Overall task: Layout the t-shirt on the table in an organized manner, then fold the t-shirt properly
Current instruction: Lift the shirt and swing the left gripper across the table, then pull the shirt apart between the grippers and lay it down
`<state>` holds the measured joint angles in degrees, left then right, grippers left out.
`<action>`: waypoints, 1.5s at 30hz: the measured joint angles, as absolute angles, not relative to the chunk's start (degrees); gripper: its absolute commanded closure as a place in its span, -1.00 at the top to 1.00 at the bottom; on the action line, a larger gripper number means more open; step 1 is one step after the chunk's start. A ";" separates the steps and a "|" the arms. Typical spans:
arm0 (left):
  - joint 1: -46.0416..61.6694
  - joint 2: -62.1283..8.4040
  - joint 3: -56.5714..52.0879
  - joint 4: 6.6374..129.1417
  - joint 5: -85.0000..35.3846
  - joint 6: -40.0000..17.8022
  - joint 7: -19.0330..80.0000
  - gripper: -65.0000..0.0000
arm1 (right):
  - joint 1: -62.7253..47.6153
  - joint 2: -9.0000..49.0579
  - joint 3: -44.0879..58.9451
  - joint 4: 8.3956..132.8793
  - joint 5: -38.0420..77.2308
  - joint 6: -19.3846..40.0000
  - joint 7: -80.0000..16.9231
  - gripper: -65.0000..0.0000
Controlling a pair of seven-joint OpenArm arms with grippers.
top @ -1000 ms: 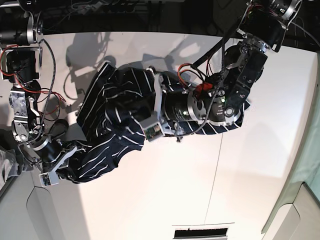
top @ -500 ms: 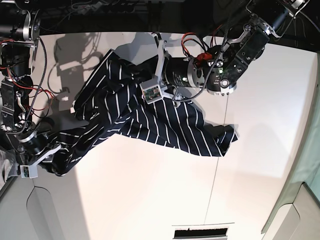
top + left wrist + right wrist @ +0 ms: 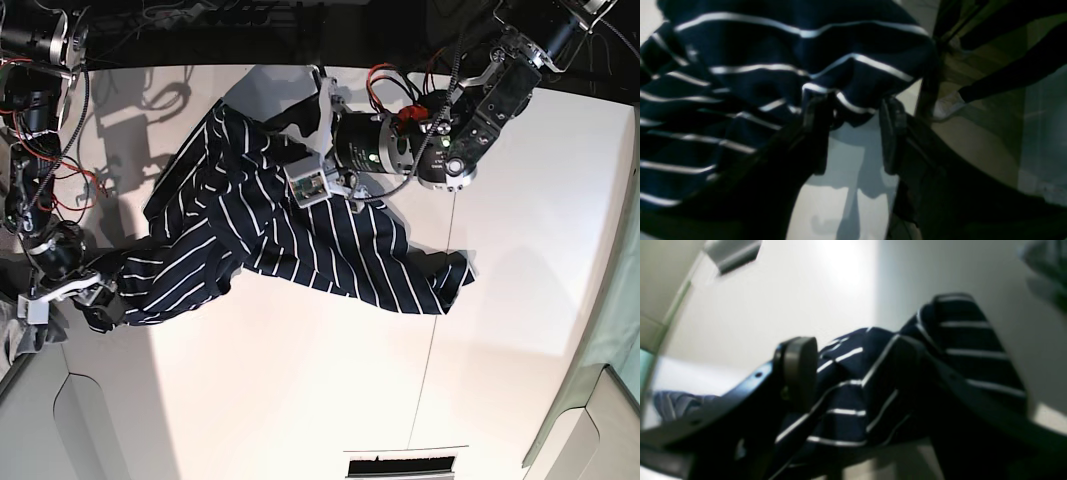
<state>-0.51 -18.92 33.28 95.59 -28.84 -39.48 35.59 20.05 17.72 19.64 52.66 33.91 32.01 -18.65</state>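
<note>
The dark navy t-shirt (image 3: pixel 300 240) with thin white stripes lies loosely spread and wrinkled on the white table (image 3: pixel 300 400), running from upper left to a bunched corner at the right (image 3: pixel 450 275). My left gripper (image 3: pixel 290 125) hovers at the shirt's far edge. In the left wrist view it (image 3: pixel 853 133) stands open, the shirt's hem (image 3: pixel 853 83) just above its fingertips and bare table showing in the gap. My right gripper (image 3: pixel 100 292) is at the shirt's near-left end. It (image 3: pixel 853 373) is open too, with folds of the t-shirt (image 3: pixel 853 396) lying loosely between the fingers.
A small grey cloth (image 3: pixel 10 340) hangs at the left table edge. A thin dark seam (image 3: pixel 430 350) runs down the tabletop. A dark slot (image 3: pixel 400 466) sits at the front edge. A person's leg and white shoe (image 3: pixel 947 105) stand beyond the table's far side.
Both grippers have gone from shut on the shirt to open. The shirt was lifted and stretched apart and now lies spread on the table.
</note>
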 measured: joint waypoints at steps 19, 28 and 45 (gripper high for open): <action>-0.62 -16.88 29.93 95.59 -30.57 -39.48 35.70 -0.17 | 9.69 5.21 14.48 74.22 40.71 33.61 -31.22 0.11; -0.60 -16.86 29.93 95.59 -30.52 -39.48 35.75 -0.17 | 8.86 5.04 4.21 75.09 30.15 31.86 -32.14 0.11; -0.62 -16.86 29.93 95.59 -30.46 -39.48 35.75 -0.17 | 8.56 5.06 4.21 75.09 23.73 26.55 -36.95 -1.00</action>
<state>-0.62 -16.86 29.93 95.59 -30.46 -39.48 35.75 8.56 5.06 4.21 75.09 23.73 26.55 -36.95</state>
